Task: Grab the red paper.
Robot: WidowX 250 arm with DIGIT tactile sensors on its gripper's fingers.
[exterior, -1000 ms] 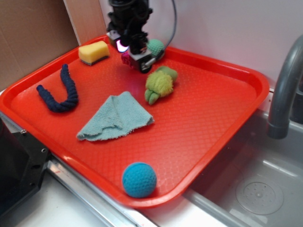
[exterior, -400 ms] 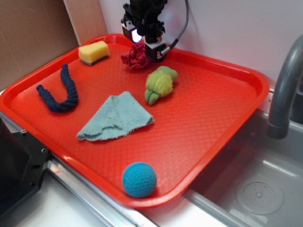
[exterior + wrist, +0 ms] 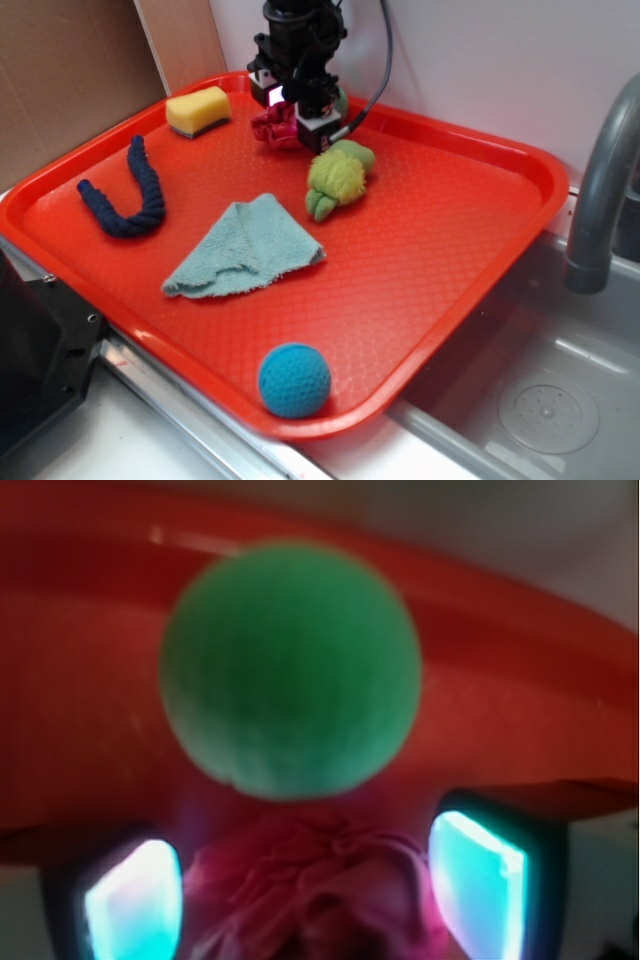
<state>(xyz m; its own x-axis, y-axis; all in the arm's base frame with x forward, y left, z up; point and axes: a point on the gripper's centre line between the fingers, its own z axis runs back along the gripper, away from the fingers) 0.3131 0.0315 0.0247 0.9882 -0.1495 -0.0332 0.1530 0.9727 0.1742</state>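
Wrist view: gripper [image 3: 305, 880] open, pads either side of the red paper [image 3: 320, 885], apparently lower than a moment ago; green ball [image 3: 290, 670] behind. Ready to close.

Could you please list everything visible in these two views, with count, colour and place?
red paper: one, dark red, crumpled, at the tray's far edge, between the fingers
green ball: one, green, just behind the paper by the far rim
sponge: one, yellow, far left corner of the tray
rope: one, dark blue, curved, left side
cloth: one, light blue-green, folded, tray middle
plush toy: one, yellow-green, near the paper
blue ball: one, near rim of the tray
tray: one, red, holding all of the above
faucet: one, grey, right, above the sink
sink: one, grey, lower right
gripper: one, black, open, fingers astride the paper
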